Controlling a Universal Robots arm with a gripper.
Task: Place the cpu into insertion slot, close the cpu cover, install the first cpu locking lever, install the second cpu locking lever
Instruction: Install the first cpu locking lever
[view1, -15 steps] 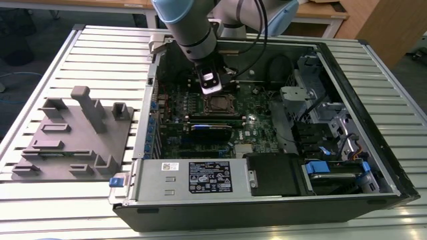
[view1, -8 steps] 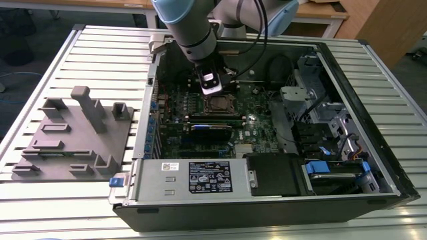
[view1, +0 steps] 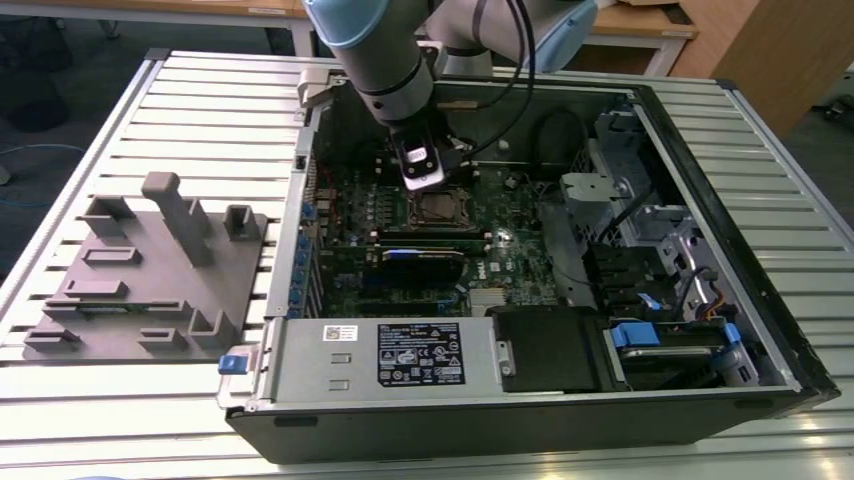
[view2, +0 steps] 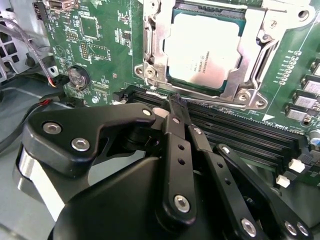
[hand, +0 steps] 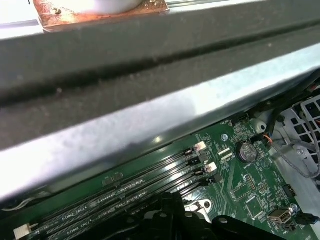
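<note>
The cpu (view2: 205, 47) lies flat in the insertion slot (view2: 150, 45) on the green board, silver top up. The cpu cover (view2: 250, 55) is down over it, its metal frame ringing the chip. My gripper (view2: 176, 106) hangs just off the socket's edge beside the black memory slots; its black fingers (view2: 176, 150) are shut together with nothing between them, the tip almost at the frame's rim. In the exterior view the gripper (view1: 424, 186) stands over the socket (view1: 437, 208) in the middle of the open computer case.
The case walls (view1: 694, 130) enclose the work. A silver-grey power supply (view1: 400, 355) lies at the front, a black card with a blue edge (view1: 424, 254) just below the socket, and a drive cage (view1: 641, 220) at the exterior view's right. A grey fixture plate (view1: 147, 280) sits at its left.
</note>
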